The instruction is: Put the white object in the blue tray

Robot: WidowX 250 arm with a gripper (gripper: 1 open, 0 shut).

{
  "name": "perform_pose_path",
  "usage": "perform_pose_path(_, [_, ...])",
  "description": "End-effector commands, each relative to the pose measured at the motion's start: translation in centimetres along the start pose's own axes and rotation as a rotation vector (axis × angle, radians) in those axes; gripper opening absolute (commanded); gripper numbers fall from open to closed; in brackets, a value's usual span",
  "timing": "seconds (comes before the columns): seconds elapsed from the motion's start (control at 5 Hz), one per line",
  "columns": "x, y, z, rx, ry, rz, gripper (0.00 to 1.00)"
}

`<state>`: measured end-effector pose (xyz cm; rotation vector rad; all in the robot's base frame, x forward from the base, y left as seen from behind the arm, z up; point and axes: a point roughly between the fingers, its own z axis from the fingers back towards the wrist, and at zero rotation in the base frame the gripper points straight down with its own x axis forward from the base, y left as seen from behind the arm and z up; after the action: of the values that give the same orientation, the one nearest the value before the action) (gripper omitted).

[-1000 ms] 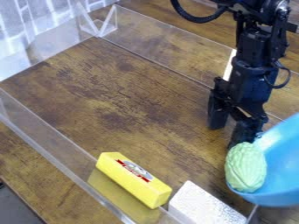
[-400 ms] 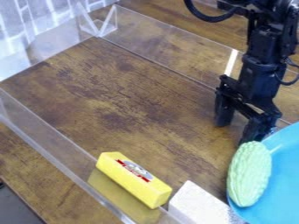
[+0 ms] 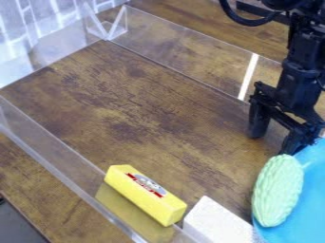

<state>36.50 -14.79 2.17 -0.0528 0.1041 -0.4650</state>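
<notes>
Pointing straight down, the gripper [image 3: 290, 129] sits at the right edge of the wooden table [image 3: 140, 104], fingers spread wide and holding nothing. White object [image 3: 219, 224] lies at the bottom edge of the view, just right of the yellow bar [image 3: 143, 194], well apart from the gripper. Blue tray [image 3: 313, 171] is only partly in view at lower right, just below the fingers. Pale green ribbed oval [image 3: 276, 190] lies against its rim.
</notes>
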Motion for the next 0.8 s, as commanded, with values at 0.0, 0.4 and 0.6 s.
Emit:
perform_pose_path(0.0, [-0.4, -0.6, 0.1, -0.018, 0.009, 0.031, 1.00])
perform_pose_path(0.4, [-1.2, 0.2, 0.5, -0.038, 0.044, 0.081, 1.00])
perform_pose_path(0.6, [-1.1, -1.6, 0.1, -0.043, 0.061, 0.077, 1.00])
